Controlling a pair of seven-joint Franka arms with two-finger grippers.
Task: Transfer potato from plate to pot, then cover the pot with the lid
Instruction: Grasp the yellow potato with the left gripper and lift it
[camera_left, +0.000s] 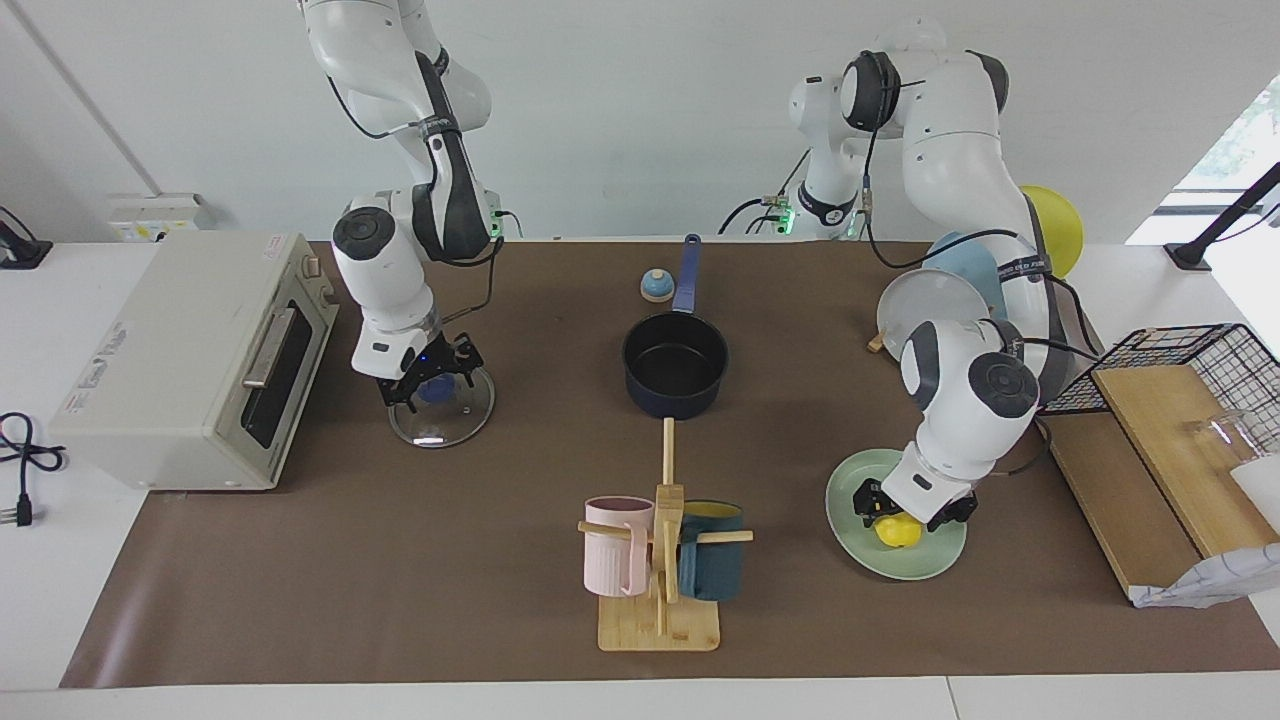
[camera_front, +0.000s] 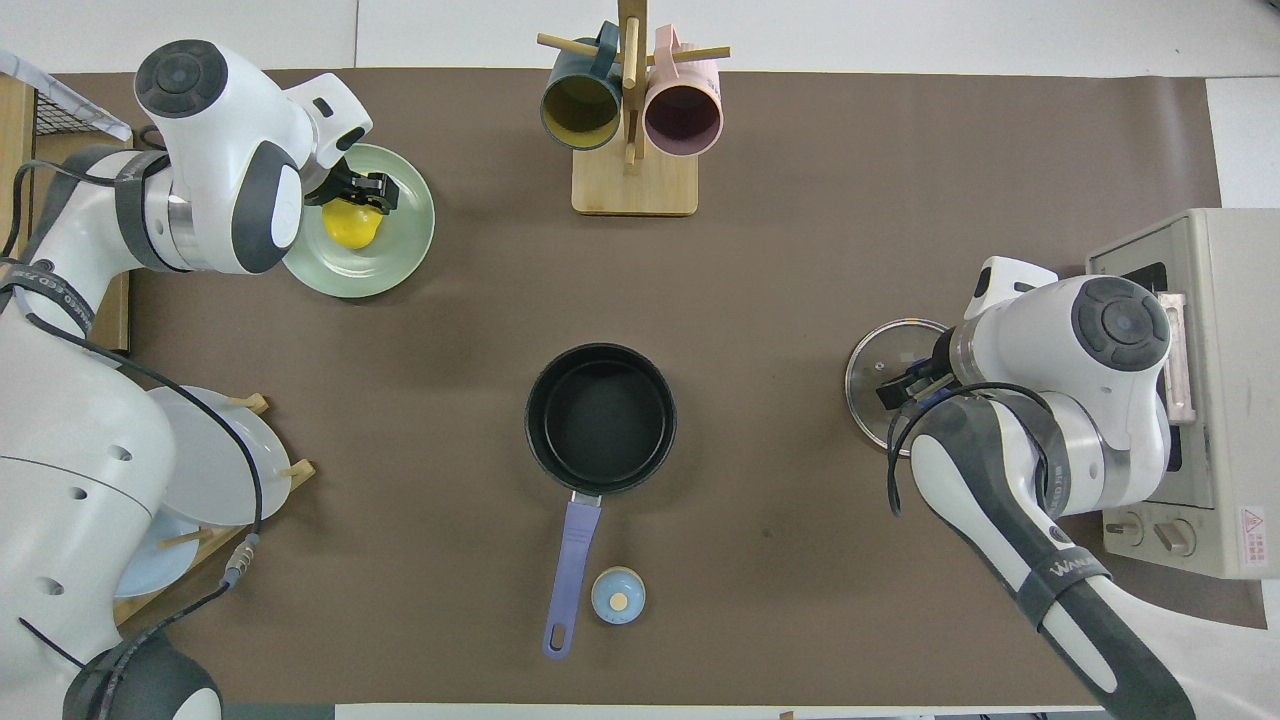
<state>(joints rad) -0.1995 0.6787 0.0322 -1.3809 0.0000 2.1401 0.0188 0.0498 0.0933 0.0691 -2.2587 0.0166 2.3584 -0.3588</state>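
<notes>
— Reaching for both things at once, by the look of it. The left gripper (camera_left: 912, 508) is down on the plate (camera_left: 945, 560) at the lower right of the facing view, its fingers set either side of the potato (camera_left: 897, 531). The potato lies on the plate's middle, so the first step, the transfer, is only at the pick.

— Is it clenched on the potato?

— The fingers straddle it closely, but whether they press it I cannot tell. In the overhead view the same gripper (camera_front: 358, 190) sits at the upper left, over the yellow lump (camera_front: 352, 226).

— And the other arm?

— The right gripper (camera_left: 432, 382) is low over the lid (camera_left: 468, 408), at the left of centre in the facing view, just in front of the toaster oven (camera_left: 190, 360). Its fingers sit around the blue knob; they are open, not gripping. The lid lies flat on the table.

— The pot?

— The pot (camera_left: 675, 365) stands in the middle of the frame, black inside showing bare, handle pointing up the picture toward the robots, beside a small bell-shaped knob (camera_left: 656, 287).

— So what next?

— I judge the left arm must close firmly, since that glossy lump could slip, then lift it clear of the rim and carry it to the pot. The lid should wait until the potato is in.
</notes>
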